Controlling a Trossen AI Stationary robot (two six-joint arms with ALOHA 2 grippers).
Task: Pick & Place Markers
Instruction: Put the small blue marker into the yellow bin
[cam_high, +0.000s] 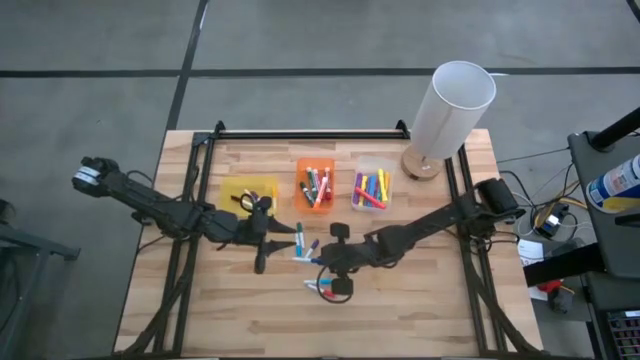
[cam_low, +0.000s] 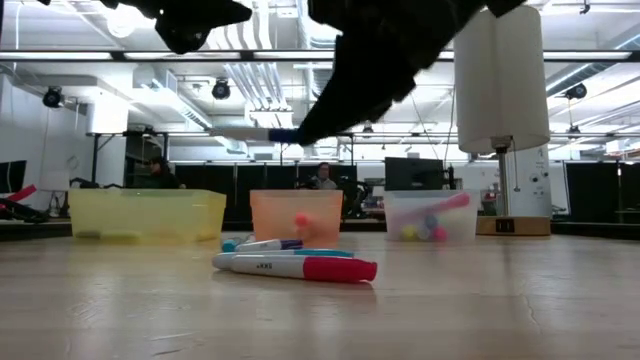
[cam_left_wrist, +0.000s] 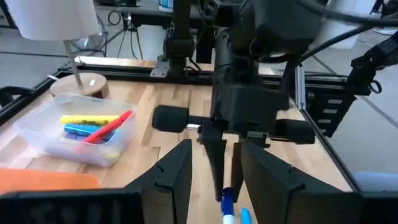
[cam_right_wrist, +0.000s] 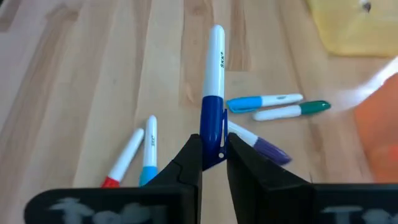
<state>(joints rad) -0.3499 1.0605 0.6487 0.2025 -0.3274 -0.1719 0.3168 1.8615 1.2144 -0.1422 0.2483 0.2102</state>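
Right wrist view: right pincer (cam_right_wrist: 213, 163) around blue-capped marker (cam_right_wrist: 213, 99), above open tabletop (cam_right_wrist: 74, 74).

Small dark lettering ran along the white barrel of the blue-capped marker (cam_right_wrist: 214, 87), and more on the white barrel of the red-capped marker (cam_low: 300, 267); neither print could be read.

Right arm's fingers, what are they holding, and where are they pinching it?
The right gripper pinches a blue-capped white marker by its blue cap end, lifted off the table. The left gripper holds nothing.
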